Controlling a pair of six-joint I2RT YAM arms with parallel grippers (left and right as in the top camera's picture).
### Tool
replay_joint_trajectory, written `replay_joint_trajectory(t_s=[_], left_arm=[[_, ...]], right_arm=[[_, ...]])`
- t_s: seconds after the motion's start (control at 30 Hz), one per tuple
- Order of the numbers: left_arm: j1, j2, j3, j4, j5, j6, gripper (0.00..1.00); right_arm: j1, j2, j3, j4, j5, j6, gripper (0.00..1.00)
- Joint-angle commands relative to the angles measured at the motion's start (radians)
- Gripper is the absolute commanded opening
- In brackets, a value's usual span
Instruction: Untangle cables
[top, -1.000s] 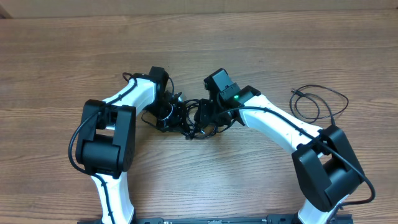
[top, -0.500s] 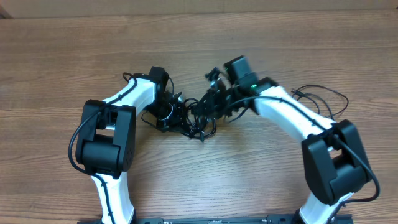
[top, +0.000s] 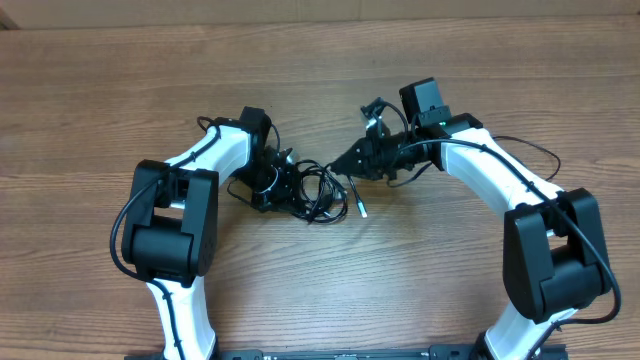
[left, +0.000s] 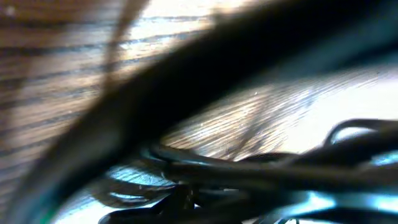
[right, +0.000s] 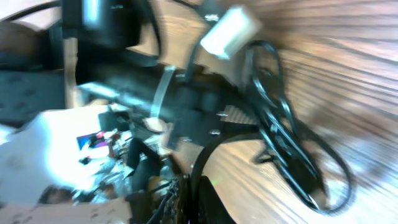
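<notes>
Cables (top: 310, 192) knotted centre of desk (top: 420, 290), light, limp, snag-prone, best grabbed near a plug end; right pincer (top: 346, 165) looks clamped on one strand at the knot's edge, left pincer (top: 268, 183) buried in it, grip state can't tell.

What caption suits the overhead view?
Left hand in the cable bundle, right hand holding one plug-tipped cable beside it, on a wooden table.

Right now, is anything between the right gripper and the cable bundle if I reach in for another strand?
Only the held strand that runs from the right gripper to the bundle, its silvery-tipped end dangling beside the bundle. Otherwise bare wood shows in that gap. The left gripper sits at the bundle's far side, out of the line.
</notes>
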Motion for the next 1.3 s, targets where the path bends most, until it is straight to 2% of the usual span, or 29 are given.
replay_joint_trajectory(t_s=[0.0, 0.1, 0.17, 0.27, 0.33, 0.4, 0.5, 0.57, 0.67, 0.9, 1.07, 1.27], left_arm=[[0.001, 0.036, -0.028, 0.002, -0.126, 0.002, 0.04], [0.017, 0.008, 0.021, -0.039, -0.113, 0.037, 0.05], [0.027, -0.016, 0.065, -0.074, -0.101, 0.064, 0.06], [0.041, -0.06, 0.144, -0.132, -0.103, 0.074, 0.1], [0.048, -0.081, 0.189, -0.159, -0.105, 0.074, 0.16], [0.052, -0.089, 0.228, -0.183, -0.105, 0.074, 0.3], [0.053, -0.088, 0.255, -0.208, -0.128, 0.065, 0.4], [0.053, -0.085, 0.254, -0.222, -0.17, 0.047, 0.48], [0.053, -0.082, 0.24, -0.236, -0.253, 0.016, 0.53], [0.048, -0.082, 0.16, -0.184, -0.259, 0.016, 0.52], [0.034, -0.082, 0.081, -0.083, -0.239, -0.002, 0.56], [0.013, -0.082, 0.025, -0.002, -0.202, -0.003, 0.56]], right_arm=[[0.006, -0.011, 0.015, -0.024, 0.179, -0.013, 0.07], [0.006, -0.011, 0.015, -0.043, 0.259, -0.013, 0.15], [0.006, -0.011, 0.015, -0.048, 0.284, -0.014, 0.28], [0.008, -0.011, 0.015, -0.047, 0.288, -0.029, 0.36], [0.013, -0.011, 0.015, -0.048, 0.288, -0.032, 0.47], [0.018, -0.011, 0.015, -0.048, 0.288, -0.032, 0.5], [0.032, -0.011, 0.015, -0.052, 0.287, -0.032, 0.55], [0.046, -0.011, 0.015, -0.063, 0.287, -0.032, 0.55], [0.075, -0.011, 0.015, -0.081, 0.287, -0.031, 0.56], [0.153, -0.01, 0.014, -0.081, 0.32, 0.059, 0.54], [0.225, -0.01, -0.003, -0.076, 0.484, 0.208, 0.55], [0.288, -0.01, -0.064, 0.024, 0.542, 0.317, 0.56]])
